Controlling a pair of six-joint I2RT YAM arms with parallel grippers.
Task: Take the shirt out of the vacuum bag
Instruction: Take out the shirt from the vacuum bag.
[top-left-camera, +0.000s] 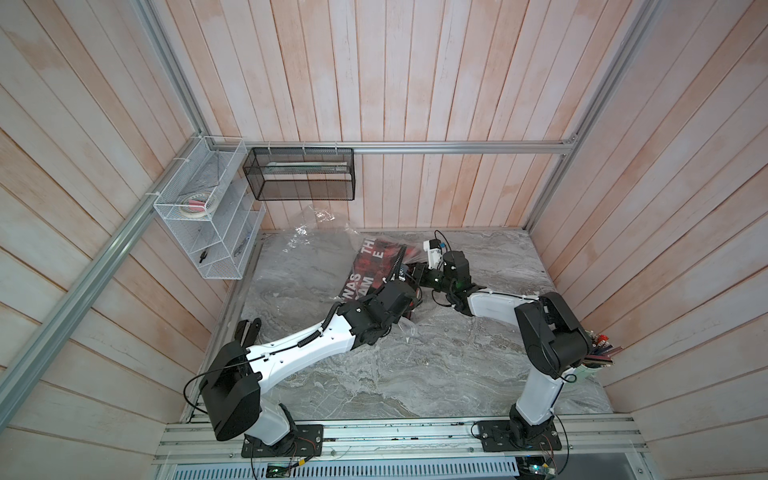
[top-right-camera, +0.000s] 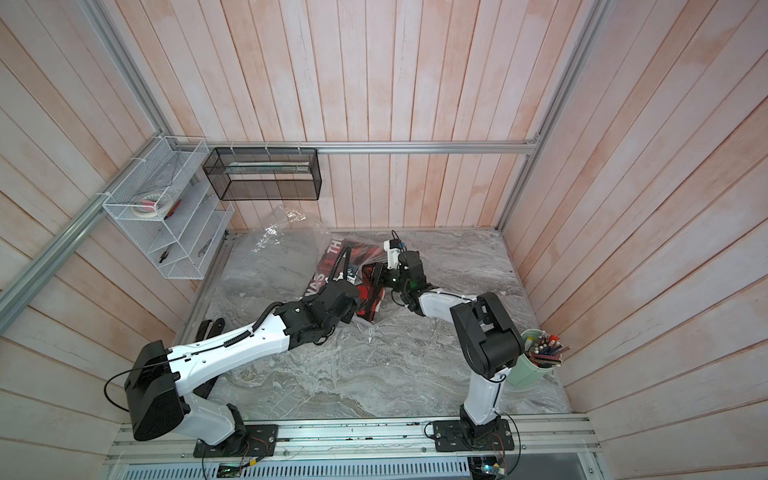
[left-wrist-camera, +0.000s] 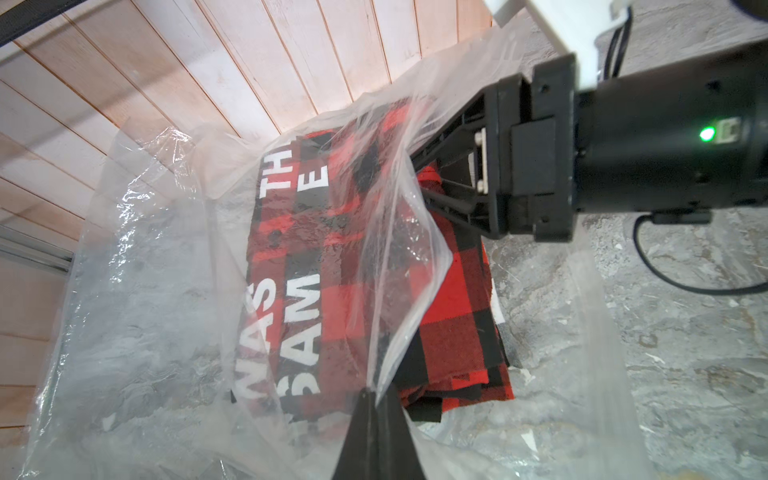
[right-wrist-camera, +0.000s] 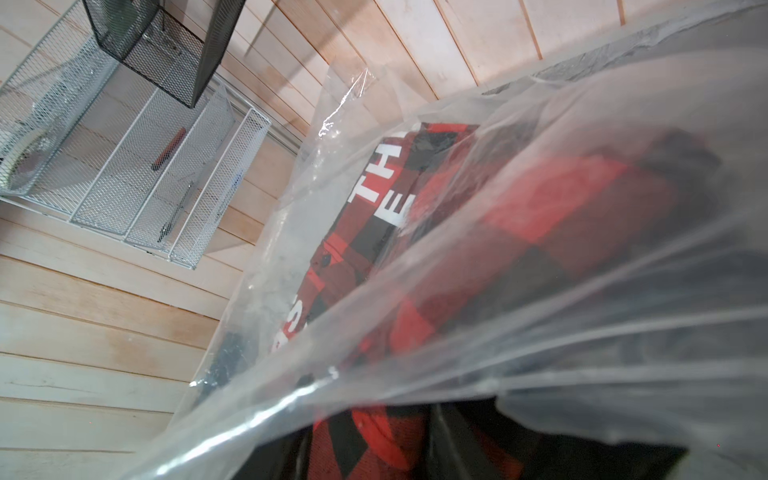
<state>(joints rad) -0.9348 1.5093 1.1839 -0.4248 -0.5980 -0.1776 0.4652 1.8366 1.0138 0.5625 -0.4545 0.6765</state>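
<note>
Left gripper (left-wrist-camera: 376, 395): fingers pressed together on a pinch of the upper film of the vacuum bag (left-wrist-camera: 145, 249). The film rises taut from the pinch like a tent over the shirt (left-wrist-camera: 345, 299). Right gripper (left-wrist-camera: 432, 174): entered at the bag's mouth from the opposite side, fingers standing apart on either side of a fold of red cloth. Whether they press on it cannot be told, and the right wrist view is veiled by film. The shirt, red-and-black plaid with white lettering, lies folded flat inside the bag. Its edge nearest both grippers is uncovered by the lifted film, and the lower plastic layer runs out beneath it. In both top views the vacuum bag (top-left-camera: 316, 232) lies at the rear middle of the surface (top-left-camera: 415, 374), its far end crumpled up against the back wall below a black mesh basket (top-left-camera: 299, 174). A white wire rack (top-left-camera: 208, 216) hangs on the left wall near it. Open grey marbled surface runs from the bag forward to the arm bases. A green cup of pens (top-right-camera: 523, 370) stands at the right edge, well apart from the bag. Pale wooden planks wall in three sides.
</note>
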